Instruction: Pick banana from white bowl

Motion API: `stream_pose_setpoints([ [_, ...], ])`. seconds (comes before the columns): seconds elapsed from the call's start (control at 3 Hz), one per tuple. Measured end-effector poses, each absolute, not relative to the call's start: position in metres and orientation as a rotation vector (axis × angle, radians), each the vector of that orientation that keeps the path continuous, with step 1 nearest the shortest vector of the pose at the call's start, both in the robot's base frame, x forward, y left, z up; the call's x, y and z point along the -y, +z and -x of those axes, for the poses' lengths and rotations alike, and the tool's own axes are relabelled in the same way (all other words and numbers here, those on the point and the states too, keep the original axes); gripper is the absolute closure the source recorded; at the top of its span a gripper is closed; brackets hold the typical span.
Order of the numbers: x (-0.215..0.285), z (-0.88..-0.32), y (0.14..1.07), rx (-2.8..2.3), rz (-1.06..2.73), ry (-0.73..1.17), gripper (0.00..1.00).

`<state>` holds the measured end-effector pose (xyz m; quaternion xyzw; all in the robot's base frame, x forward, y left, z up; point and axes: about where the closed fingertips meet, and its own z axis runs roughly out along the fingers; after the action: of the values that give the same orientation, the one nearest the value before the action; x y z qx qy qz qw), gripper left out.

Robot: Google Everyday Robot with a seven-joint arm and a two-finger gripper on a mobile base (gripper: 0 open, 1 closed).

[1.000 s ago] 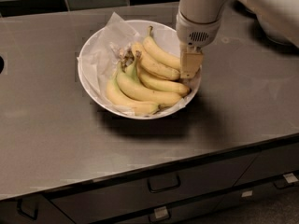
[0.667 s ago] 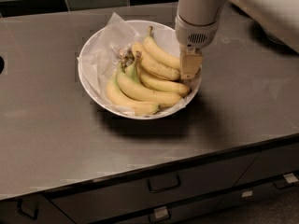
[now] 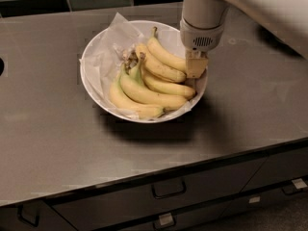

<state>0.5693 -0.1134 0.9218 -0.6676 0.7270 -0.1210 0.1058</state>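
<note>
Our gripper [image 3: 196, 66] sits low at the right rim of the white bowl [image 3: 169, 32], near the counter's [image 3: 72, 143] back edge. It meets the topmost banana [image 3: 166, 56], presumably to lift it. Whether it has clamped, we cannot tell.

Arm [image 3: 269, 8]: thick, smooth off-white shell, upper right of the frame.
Wrist [image 3: 202, 13]: pale grey cylinder with a flared collar and a small dark vent grille.
Gripper [image 3: 196, 67]: tan, blocky tip, just right of upper centre.
</note>
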Motion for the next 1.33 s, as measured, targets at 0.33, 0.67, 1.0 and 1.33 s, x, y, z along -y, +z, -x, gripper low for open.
stream_pose_setpoints([
  [0.33, 0.113, -0.569, 0.922, -2.141, 1.967, -0.357, 0.87],
  [0.67, 0.113, -0.569, 0.923, -2.138, 1.967, -0.358, 1.0],
  [1.0, 0.108, -0.566, 0.947, -2.093, 1.967, -0.428, 1.0],
  [1.33, 0.105, -0.564, 0.977, -2.045, 1.95, -0.516, 1.0],
])
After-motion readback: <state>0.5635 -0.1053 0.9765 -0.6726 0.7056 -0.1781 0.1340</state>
